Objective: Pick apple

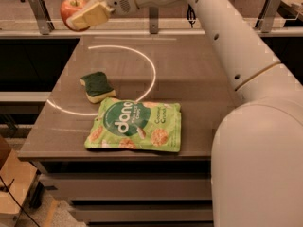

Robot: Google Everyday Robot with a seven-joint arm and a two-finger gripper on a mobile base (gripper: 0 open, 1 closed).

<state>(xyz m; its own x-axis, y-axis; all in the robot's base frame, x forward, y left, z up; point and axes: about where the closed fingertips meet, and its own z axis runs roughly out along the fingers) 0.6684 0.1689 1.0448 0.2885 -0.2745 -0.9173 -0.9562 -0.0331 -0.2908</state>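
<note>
The apple (70,7) is small, round and red with a yellowish blush and a short dark stem. It is held in the air at the top left of the camera view, well above the table's back left corner. My gripper (83,11) is shut on it; one cream finger (89,15) lies across its front and part of the apple is hidden behind it. The white arm reaches in from the right.
A green sponge (97,85) lies on the brown table (199,79) at the left. A green snack bag (135,126) lies flat near the front edge. A metal rail (151,31) with posts runs behind the table.
</note>
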